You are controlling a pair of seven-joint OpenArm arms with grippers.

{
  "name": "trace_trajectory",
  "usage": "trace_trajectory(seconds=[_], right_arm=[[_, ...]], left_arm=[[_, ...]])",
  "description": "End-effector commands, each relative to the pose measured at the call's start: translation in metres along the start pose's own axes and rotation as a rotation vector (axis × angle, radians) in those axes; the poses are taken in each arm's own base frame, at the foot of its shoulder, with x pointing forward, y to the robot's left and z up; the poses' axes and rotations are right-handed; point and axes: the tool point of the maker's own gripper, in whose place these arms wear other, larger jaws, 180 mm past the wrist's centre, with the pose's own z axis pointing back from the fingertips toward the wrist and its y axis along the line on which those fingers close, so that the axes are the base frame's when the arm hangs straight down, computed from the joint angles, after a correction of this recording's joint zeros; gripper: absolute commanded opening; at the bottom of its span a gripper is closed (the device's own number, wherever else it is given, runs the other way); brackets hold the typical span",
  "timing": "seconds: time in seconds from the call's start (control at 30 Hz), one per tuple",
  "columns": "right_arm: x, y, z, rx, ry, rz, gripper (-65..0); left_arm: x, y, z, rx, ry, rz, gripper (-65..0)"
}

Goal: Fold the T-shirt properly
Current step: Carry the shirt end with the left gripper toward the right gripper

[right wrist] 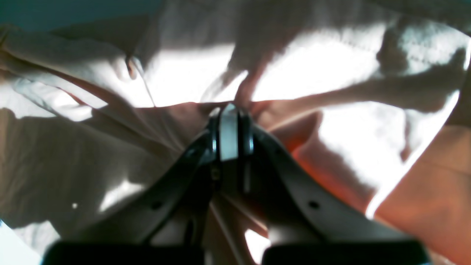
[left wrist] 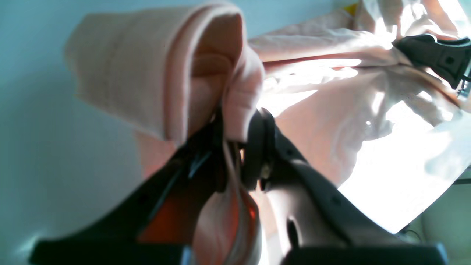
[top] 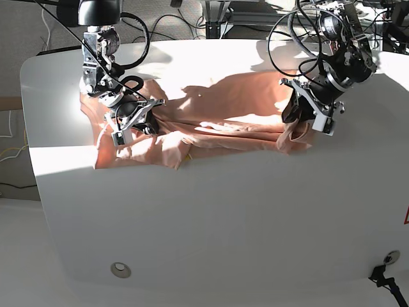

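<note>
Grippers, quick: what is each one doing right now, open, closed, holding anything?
Left gripper: shut on the T-shirt, a bunch of cloth pinched between its jaws.
Right gripper: shut on the T-shirt, pinching a fold.

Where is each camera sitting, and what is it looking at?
Left wrist: sits on the left arm, looking along the left gripper, shut on a fold of the T-shirt.
Right wrist: sits on the right arm, looking down the right gripper, shut on the cloth.
Base: sits high in front of the white table, looking down at both arms and the whole shirt.
Shared: the pink T-shirt shows in all three.
</note>
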Motion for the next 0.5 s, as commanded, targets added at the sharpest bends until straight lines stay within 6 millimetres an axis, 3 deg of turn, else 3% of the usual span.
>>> trace_trajectory(seconds=[0.0,0.23,0.47], right_arm=[[-0.015,-0.005,0.002,-0.021,0.078,0.027,-65.0],[-0.016,-0.005,0.002,-0.020,0.079,0.025,-65.0],[-0.016,-0.004,0.002,-0.020,0.078,0.026,-65.0]], left_arm=[[0.026,-0.024,-0.011,-0.073,-0.076,-0.026,-62.6],[0.045,-0.092,-0.052,-0.263,-0.116,-0.002,-62.4],[0.035,-0.124,-0.068,-0.366,-0.069,-0.011,-61.9]])
